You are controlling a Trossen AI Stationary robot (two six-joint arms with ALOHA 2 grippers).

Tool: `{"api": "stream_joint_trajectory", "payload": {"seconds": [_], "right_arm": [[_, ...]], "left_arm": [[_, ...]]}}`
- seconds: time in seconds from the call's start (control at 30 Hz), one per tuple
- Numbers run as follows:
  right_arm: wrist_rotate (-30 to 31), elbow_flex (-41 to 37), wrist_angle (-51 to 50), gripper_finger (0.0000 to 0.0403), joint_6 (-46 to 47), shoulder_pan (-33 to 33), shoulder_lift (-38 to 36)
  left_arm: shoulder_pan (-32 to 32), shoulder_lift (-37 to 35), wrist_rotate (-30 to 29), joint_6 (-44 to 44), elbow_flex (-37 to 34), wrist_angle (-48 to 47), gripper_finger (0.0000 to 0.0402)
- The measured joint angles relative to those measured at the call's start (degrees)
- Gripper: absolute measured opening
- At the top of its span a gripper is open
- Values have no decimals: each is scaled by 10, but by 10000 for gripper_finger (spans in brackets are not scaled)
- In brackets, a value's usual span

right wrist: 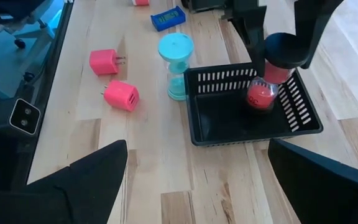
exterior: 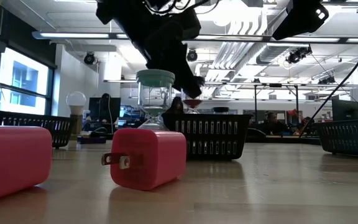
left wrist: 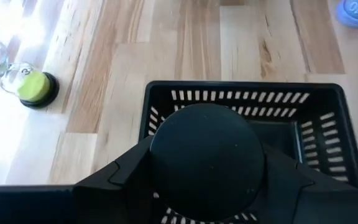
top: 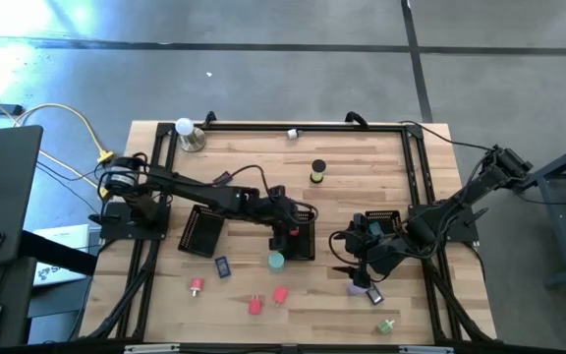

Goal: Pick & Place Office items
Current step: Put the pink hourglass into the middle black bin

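The left gripper [right wrist: 284, 43] is pinching the black top cap of a red sand-filled hourglass [right wrist: 263, 93], holding it upright inside a black mesh plastic tray [right wrist: 253, 134] near the table's centre. In the high view that gripper [top: 288, 236] sits right over the tray [top: 308, 246], the dark left arm reaching across from the left edge of the light wooden table [top: 263, 167].

Just beside the tray's outer wall stands a teal-capped hourglass [right wrist: 176, 65], upright on the wood and apart from the tray. Beyond it lie two pink plug-in charger blocks [right wrist: 122, 95], close together, and farther off a dark blue rectangular piece [right wrist: 168, 18]. The low view puts one pink block [exterior: 145, 158] right up front, prongs pointing sideways.

A green-sand hourglass with black caps [top: 317, 174] stands alone toward the table's far side. A second black mesh tray [top: 202, 232] lies under the left arm.

The right gripper [top: 357, 270] hovers high over the table right of the central tray, fingers spread wide, holding nothing. A white ball on a metal base [top: 187, 133] sits at the far left corner.
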Motion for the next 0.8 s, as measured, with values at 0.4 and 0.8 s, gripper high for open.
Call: {"api": "stream_joint_trajectory", "payload": {"seconds": [0.4, 0.8], "right_arm": [[0, 0, -1, 380, 0, 0, 0], [0, 0, -1, 380, 0, 0, 0]], "left_arm": [[11, 16, -7, 0, 0, -10, 200], [11, 19, -7, -2, 0, -12, 215]]}}
